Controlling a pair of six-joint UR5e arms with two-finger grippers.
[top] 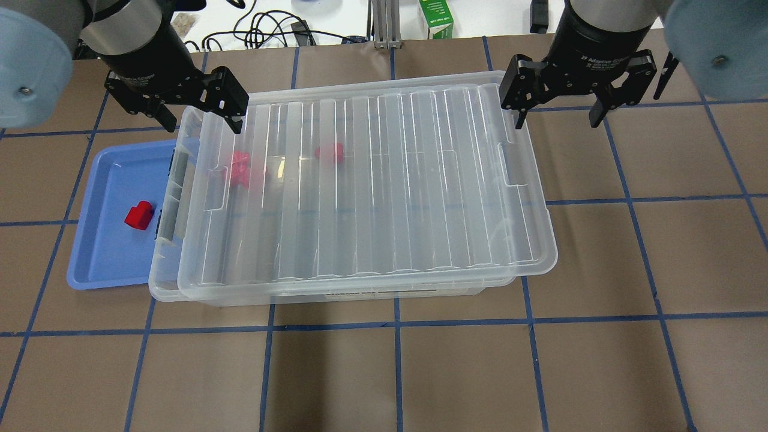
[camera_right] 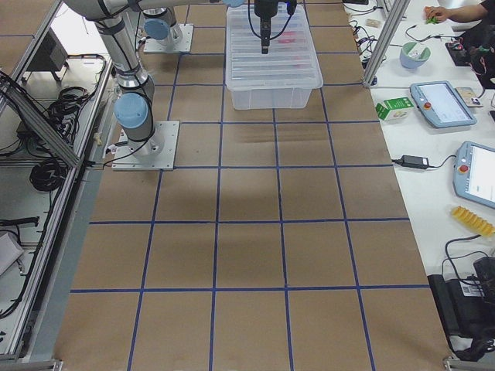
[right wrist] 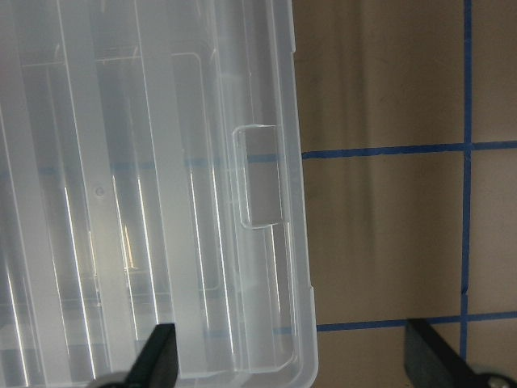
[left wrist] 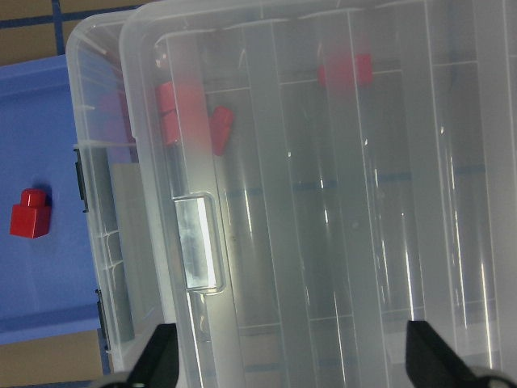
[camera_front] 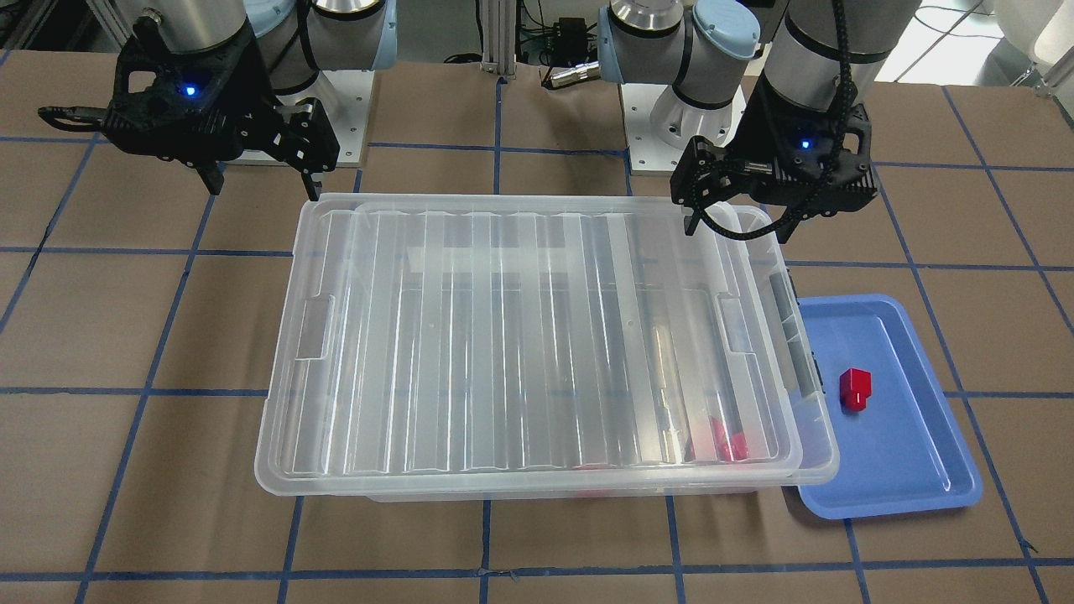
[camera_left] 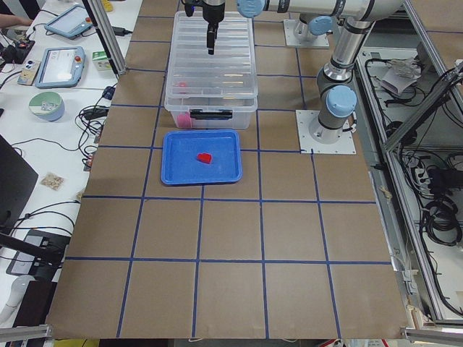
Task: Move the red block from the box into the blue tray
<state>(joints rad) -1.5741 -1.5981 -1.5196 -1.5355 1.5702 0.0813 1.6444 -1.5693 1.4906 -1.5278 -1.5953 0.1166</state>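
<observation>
- One red block (top: 139, 215) lies in the tray (top: 102, 264), in its middle and well apart from the rim. On that showing, the placing looks done for this block.
- Several other red blocks (top: 240, 171) sit inside the box (top: 165, 282), bunched at its left end, with one more (top: 329, 153) a bit further in. All of them are under the lid (top: 372, 198).
- Key relation: the lid is between both sets of fingers and those blocks, so I judge no pick is possible until it is lifted or slid.
- Lid's long axis runs left-right and spans from one gripper to the other. It sits shifted toward the robot's right, leaving a narrow strip of the box's left end uncovered.
- Left gripper (top: 201, 120) has its fingers spread and holds nothing. It hovers over the lid's left end, with the lid's tab (left wrist: 199, 242) ahead of the fingers in the left wrist view. It is the arm nearer the blocks and the tray.
- Right gripper (top: 558, 117) is also spread and empty. It hangs over the lid's right end, half over the table (top: 660, 252).
- Tray sits tight against the box's left end, and the box rim overlaps its edge in the front view. That leaves little room on that side.
- Table shows beyond the lid's right end, so that is the freer way to move the lid.
</observation>
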